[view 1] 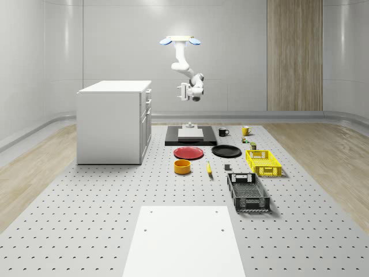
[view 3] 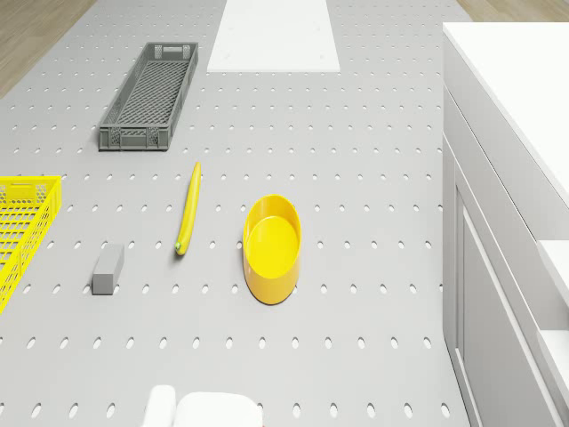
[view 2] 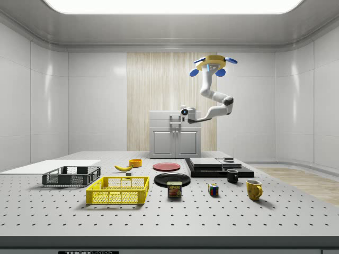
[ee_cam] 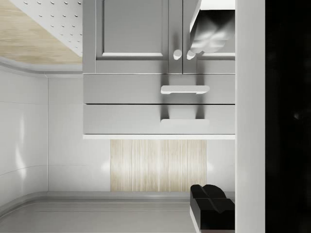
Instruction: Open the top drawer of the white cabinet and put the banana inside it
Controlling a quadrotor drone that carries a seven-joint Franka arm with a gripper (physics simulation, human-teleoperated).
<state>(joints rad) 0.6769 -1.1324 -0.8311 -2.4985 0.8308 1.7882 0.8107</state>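
In the whole-scene view, the white cabinet (view 1: 113, 122) stands at the left of the frame with its top drawer (view 1: 148, 93) not yet pulled out, so the opening step is, by my reading, not done. To its right, near the upper centre, the drone (view 1: 180, 40) hovers in the air beside the cabinet's front with the claw (view 1: 183, 91) held level with the drawers but apart from them; whether its fingers are apart or together I cannot tell. Below, the banana (view 1: 209, 168) lies untouched on the tabletop (view 1: 92, 219), just right of the yellow bowl (view 1: 183, 167), so fetching and stowing it are also left.
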